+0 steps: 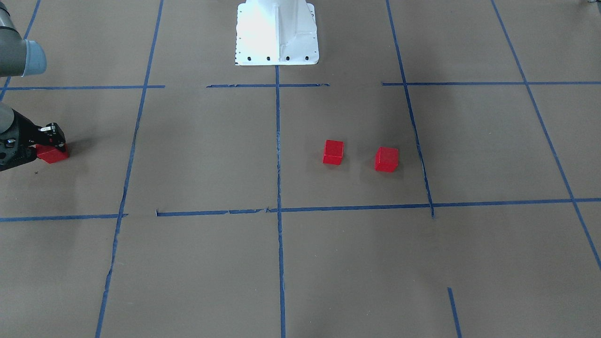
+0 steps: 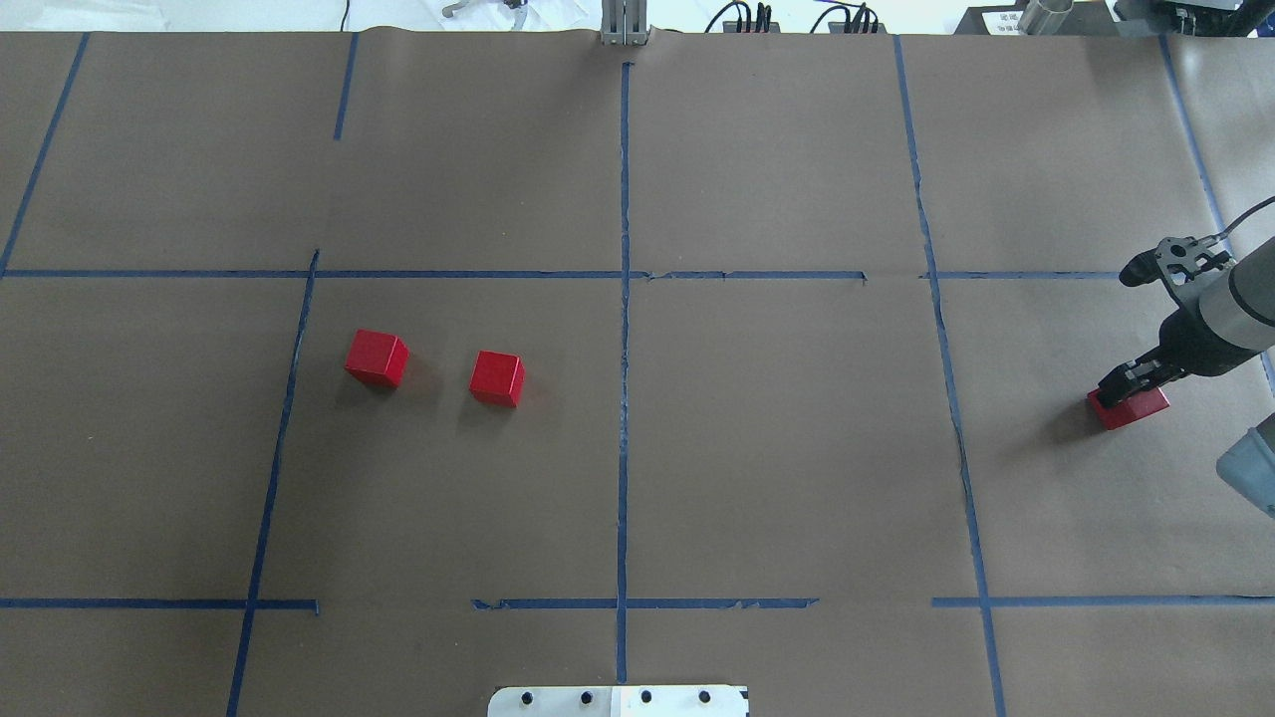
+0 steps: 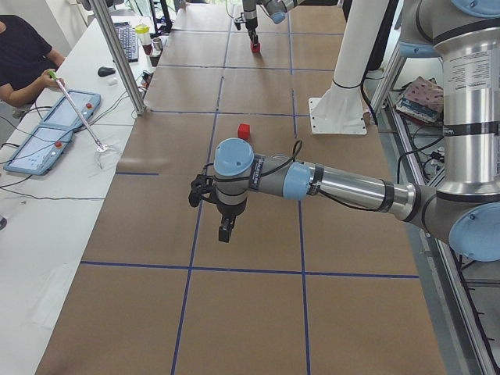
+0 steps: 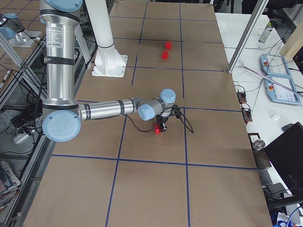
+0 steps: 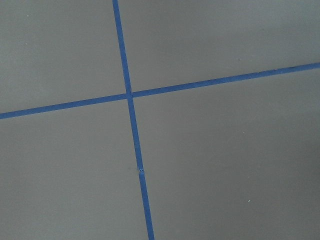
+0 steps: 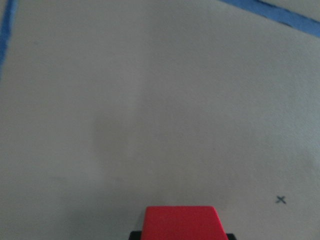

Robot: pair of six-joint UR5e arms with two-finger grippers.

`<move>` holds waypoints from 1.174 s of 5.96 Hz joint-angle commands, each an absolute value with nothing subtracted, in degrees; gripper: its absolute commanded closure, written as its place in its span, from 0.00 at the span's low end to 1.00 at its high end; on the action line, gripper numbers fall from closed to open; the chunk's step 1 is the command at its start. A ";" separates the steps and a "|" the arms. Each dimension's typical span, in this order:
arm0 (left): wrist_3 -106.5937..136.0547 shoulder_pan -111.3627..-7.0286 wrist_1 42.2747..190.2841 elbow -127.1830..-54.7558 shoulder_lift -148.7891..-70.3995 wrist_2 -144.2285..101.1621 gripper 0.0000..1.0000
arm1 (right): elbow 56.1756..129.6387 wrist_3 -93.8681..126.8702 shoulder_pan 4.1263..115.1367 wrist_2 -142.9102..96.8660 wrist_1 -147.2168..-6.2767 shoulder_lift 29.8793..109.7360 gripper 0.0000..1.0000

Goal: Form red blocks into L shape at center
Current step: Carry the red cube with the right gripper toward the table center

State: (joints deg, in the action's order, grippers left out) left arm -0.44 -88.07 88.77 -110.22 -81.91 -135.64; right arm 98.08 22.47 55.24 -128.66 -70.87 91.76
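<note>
Two red blocks [image 2: 377, 358] [image 2: 497, 377] lie side by side on the brown paper, left of the center's long blue tape line [image 2: 624, 398]. The front-facing view shows them [image 1: 333, 152] [image 1: 386, 159] right of that line [image 1: 278, 155]. A third red block [image 2: 1129, 408] is far out on the right, and my right gripper [image 2: 1131, 386] is closing on it, low over the paper. In the right wrist view this block [image 6: 181, 222] fills the bottom middle. My left gripper [image 3: 225, 230] hangs above the paper at the table's left end; it is open.
The white robot base [image 1: 277, 33] stands at the table's near edge on the centre line. A person sits at a side table [image 3: 47, 156] with control tablets beyond the table's far edge. Cables and a metal post [image 2: 623, 20] line that far edge.
</note>
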 commanded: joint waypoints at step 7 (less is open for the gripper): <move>-0.44 -88.16 88.68 -114.17 -80.95 -135.70 0.00 | 92.47 78.40 26.98 -110.92 -81.04 48.57 1.00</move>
State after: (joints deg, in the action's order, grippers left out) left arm -0.44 -88.22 88.75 -114.00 -80.95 -135.75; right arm 94.08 77.66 27.69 -111.76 -74.76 53.37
